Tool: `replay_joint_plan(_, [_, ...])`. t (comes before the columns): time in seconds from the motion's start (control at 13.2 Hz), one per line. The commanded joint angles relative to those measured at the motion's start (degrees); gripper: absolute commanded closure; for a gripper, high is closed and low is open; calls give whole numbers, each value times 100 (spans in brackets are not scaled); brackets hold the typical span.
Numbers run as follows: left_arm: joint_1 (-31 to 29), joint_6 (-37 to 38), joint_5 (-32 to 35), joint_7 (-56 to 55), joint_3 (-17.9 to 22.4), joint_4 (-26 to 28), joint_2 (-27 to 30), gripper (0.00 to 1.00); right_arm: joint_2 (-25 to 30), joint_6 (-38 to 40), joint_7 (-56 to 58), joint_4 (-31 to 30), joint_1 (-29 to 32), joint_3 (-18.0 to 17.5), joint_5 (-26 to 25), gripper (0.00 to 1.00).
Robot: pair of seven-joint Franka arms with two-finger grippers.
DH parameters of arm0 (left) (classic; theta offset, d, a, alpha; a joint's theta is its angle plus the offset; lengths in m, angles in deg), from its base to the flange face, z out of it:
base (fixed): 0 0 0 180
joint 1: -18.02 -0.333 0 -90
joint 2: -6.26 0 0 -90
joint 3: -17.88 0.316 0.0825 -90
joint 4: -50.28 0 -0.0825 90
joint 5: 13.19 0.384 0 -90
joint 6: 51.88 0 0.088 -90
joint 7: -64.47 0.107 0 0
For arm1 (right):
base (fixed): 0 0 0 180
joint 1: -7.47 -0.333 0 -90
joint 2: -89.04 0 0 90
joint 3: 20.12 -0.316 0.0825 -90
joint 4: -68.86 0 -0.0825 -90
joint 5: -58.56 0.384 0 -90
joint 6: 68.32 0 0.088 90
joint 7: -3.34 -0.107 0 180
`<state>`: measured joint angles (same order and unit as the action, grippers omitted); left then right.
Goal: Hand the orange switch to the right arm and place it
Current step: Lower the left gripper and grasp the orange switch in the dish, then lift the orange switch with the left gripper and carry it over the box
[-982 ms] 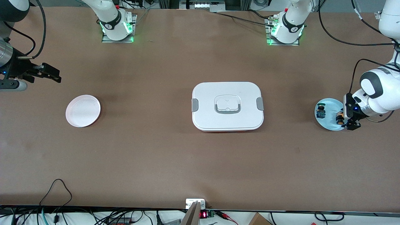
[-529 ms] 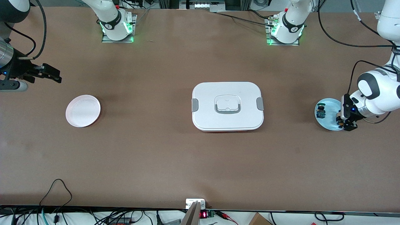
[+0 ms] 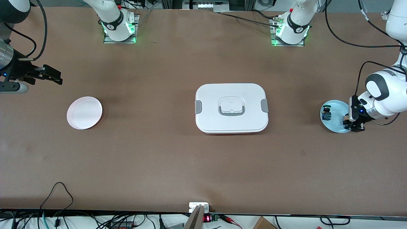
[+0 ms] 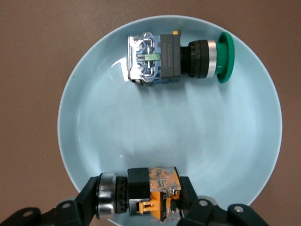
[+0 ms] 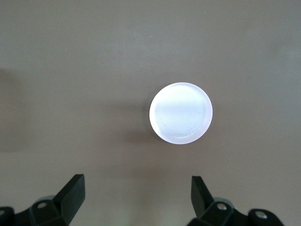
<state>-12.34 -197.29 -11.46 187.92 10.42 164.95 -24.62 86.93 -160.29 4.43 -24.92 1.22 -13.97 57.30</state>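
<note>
The orange switch (image 4: 162, 181) lies on its side in the light blue plate (image 4: 188, 132) at the left arm's end of the table, near the plate's rim. My left gripper (image 4: 140, 190) is down in the plate (image 3: 334, 128), shut on the switch (image 3: 345, 121) with one finger at each end. A green-capped switch (image 4: 174, 56) with a grey and black body lies apart in the same plate. My right gripper (image 3: 54, 76) hangs open and empty over the table at the right arm's end, with nothing between its fingers (image 5: 70, 190).
A white plate (image 3: 84, 113) rests on the table below the right gripper and also shows in the right wrist view, white plate (image 5: 181, 113). A white lidded container (image 3: 231, 108) with grey clips sits mid-table. Cables run along the table's near edge.
The left gripper's fingers have shut on the orange switch in the blue plate, and its hand has shifted slightly. The right arm has not moved.
</note>
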Motion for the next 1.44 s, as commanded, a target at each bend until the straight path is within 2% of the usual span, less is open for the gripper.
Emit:
replay_joint_plan(0.0, [-102, 4, -146, 206, -116, -102, -84, 100, -97, 127, -47, 167, 9, 1, 12, 0])
replay_joint_plan(0.15, [-102, 484, -347, 197, -256, -312, -40, 100, -106, 118, -39, 167, 9, 0, 12, 0])
replay_joint_plan(0.45, [-93, 2557, -1182, 223, -265, -1436, -31, 100, -88, 127, -47, 185, 0, 9, 82, 0])
replay_joint_plan(0.6, [-32, 3743, -1883, 188, -423, -2077, -57, 100, -97, 118, -126, 185, -52, -8, 39, 0])
replay_joint_plan(0.76, [38, 4649, -2682, 48, -511, -2421, -49, 100, -97, 118, -100, 185, -26, -17, 21, 0])
replay_joint_plan(0.98, [423, 6056, -3868, -628, -573, -2555, -215, 100, -97, 127, -47, 176, 0, 0, 39, 0])
replay_joint_plan(1.13, [1020, 6393, -5071, -673, -590, -2520, -339, 100, -62, 144, -56, 176, 44, 35, 47, 0])
replay_joint_plan(1.36, [1899, 6088, -6488, -1103, -599, -2511, -313, 100, -53, 153, -74, 176, 27, 36, 100, 0])
